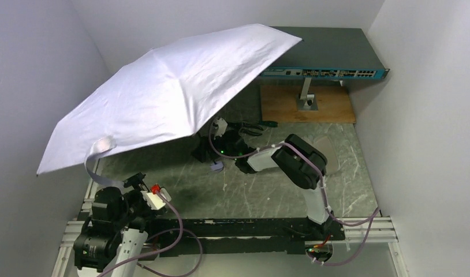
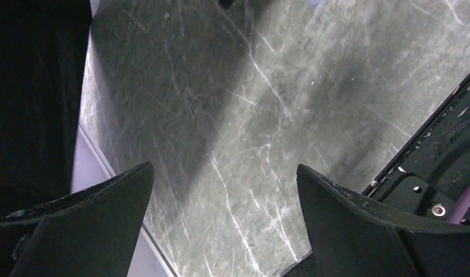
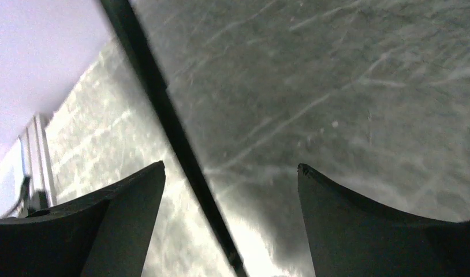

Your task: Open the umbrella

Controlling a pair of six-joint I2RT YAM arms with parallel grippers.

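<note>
Right fingers (image 3: 123, 213) gape apart, the umbrella's shaft (image 3: 163, 104) running between them.

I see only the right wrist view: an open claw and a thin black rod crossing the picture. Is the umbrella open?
Observer: Yes. From the top view, the umbrella has its canopy fully spread, tilted over the rear left of the table.
Operator: Where is the other arm?
Observer: Folded near its base at the front left. The left claw is open above bare table and holds nothing.
Operator: Anything behind the umbrella?
Observer: A switch stands at the back wall, its left end hidden by the canopy.
</note>
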